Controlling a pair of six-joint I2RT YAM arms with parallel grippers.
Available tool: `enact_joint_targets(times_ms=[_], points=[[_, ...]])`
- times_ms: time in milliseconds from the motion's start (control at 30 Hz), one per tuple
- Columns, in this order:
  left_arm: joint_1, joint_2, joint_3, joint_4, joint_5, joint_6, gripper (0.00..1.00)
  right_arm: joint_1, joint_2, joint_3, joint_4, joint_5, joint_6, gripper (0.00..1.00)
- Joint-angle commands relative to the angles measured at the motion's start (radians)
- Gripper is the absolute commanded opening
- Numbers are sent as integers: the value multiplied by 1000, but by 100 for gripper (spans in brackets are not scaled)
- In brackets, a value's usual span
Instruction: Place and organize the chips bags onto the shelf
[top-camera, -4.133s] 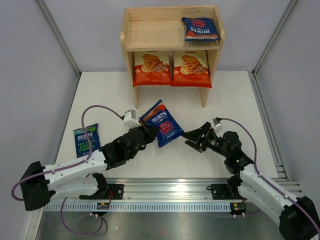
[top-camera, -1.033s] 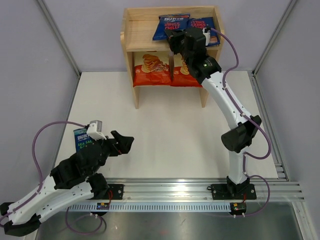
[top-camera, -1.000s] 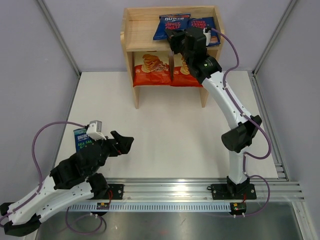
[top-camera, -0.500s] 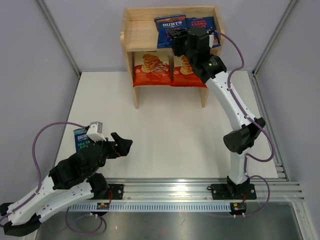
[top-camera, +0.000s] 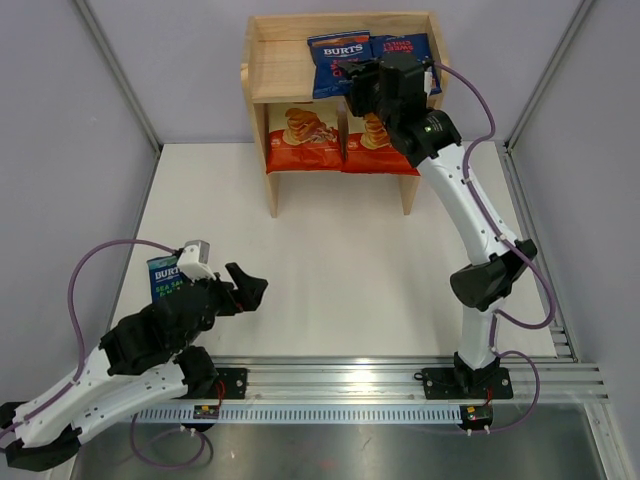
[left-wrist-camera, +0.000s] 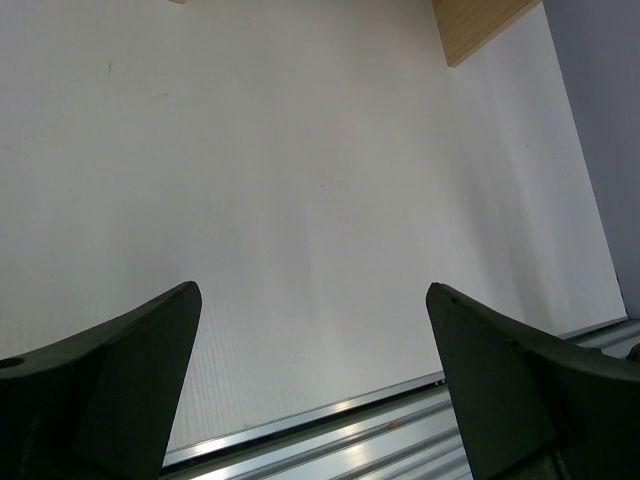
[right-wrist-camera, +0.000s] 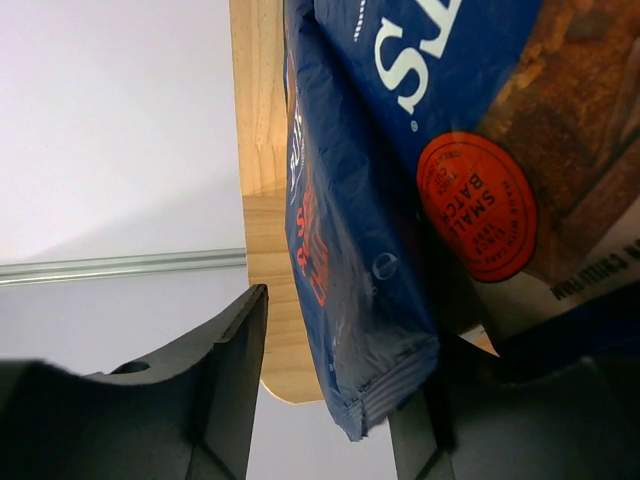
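The wooden shelf (top-camera: 285, 70) stands at the back of the table. On its top tier lie two dark blue chips bags, one in the middle (top-camera: 338, 60) and one at the right (top-camera: 405, 48). My right gripper (top-camera: 356, 92) is at the top tier's front edge. In the right wrist view the right gripper (right-wrist-camera: 340, 350) is open, with the lower edge of a dark blue bag (right-wrist-camera: 340, 200) between its jaws and a gap at the left finger. Two cream-and-orange bags (top-camera: 305, 135) (top-camera: 378, 135) stand on the lower tier. A blue-green bag (top-camera: 165, 280) lies at the left, beside my open, empty left gripper (top-camera: 250, 283) (left-wrist-camera: 312, 290).
Grey walls close in the white table (top-camera: 340, 260) on the left, right and back. A metal rail (top-camera: 350, 385) carrying both arm bases runs along the near edge. The tip of a shelf leg (left-wrist-camera: 480, 20) shows at the top of the left wrist view.
My right gripper has lifted the dark blue bag onto the top tier left of the other one. The left arm has moved to the left.
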Motion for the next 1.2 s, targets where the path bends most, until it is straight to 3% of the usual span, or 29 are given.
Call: enact_joint_targets(times_ms=[0,67,200,400,567,700,867,967,1000,1167], points=[[2,29,47,-4,25,2,99,3,-73,1,2,2,24,53],[2,33,45,-4,28,2,99,9,-98,-59,29,12,28,49],[2,35,42,1,38,-5,99,20,-148,-136,86,45,61,24],[2,24,50,-30,19,-5,99,38,-150,-167,126,119,111,15],[2,18,76,-73,-19,-1,99,72,-80,-69,99,257,125,10],[2,-3,84,-99,-39,2,99,86,-33,-12,57,356,133,10],[2,-22,99,-139,-65,4,99,87,10,14,45,384,130,9],[2,-36,105,-159,-71,2,99,86,33,47,37,375,107,14],[2,-39,107,-163,-74,-1,99,87,36,56,19,366,105,23],[2,-33,133,-186,-67,-4,99,94,21,97,-52,361,66,41]])
